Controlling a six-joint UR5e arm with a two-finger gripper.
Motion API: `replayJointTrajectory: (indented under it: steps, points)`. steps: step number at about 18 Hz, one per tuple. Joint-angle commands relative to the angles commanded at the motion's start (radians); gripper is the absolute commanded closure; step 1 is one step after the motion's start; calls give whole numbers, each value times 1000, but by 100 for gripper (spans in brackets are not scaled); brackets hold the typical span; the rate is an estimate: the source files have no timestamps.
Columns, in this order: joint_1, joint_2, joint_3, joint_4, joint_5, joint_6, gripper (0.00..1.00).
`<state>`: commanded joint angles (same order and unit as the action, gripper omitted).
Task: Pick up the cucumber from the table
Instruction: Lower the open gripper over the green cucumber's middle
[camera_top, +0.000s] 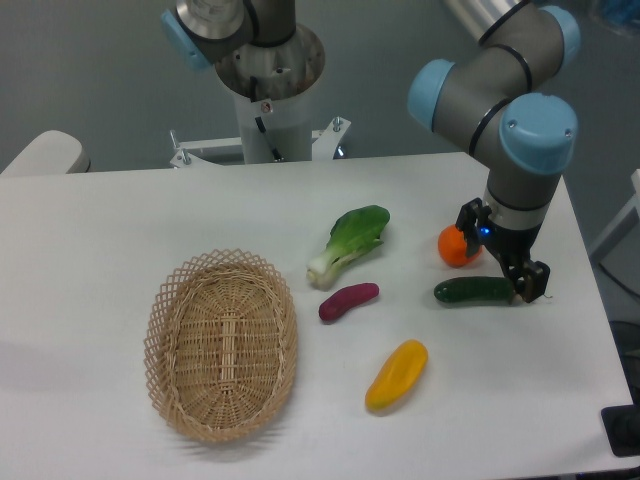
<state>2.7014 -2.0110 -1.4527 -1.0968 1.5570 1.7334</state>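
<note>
White table (120, 215), basket (221, 345), bok choy (350, 240), cucumber (470, 290), yellow pepper (397, 374)

On my counter (120, 220) the basket (221, 345) sits toward the left front. To its right, near the middle, the bok choy (349, 241) lies behind the sweet potato (348, 301), and the pepper (396, 375) lies in front of both. Further right, the cucumber (472, 290) lies flat on the counter with the orange (456, 246) just behind it. The gripper (522, 285) hangs at the cucumber's right end, its fingers (531, 281) well above that tip.
</note>
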Motion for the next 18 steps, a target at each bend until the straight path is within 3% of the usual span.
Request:
replayJointTrajectory:
  steps: [12, 18]
  points:
    - [-12, -58, -11, 15, 12, -14, 0]
    - [-9, -90, -70, 55, 66, 69, 0]
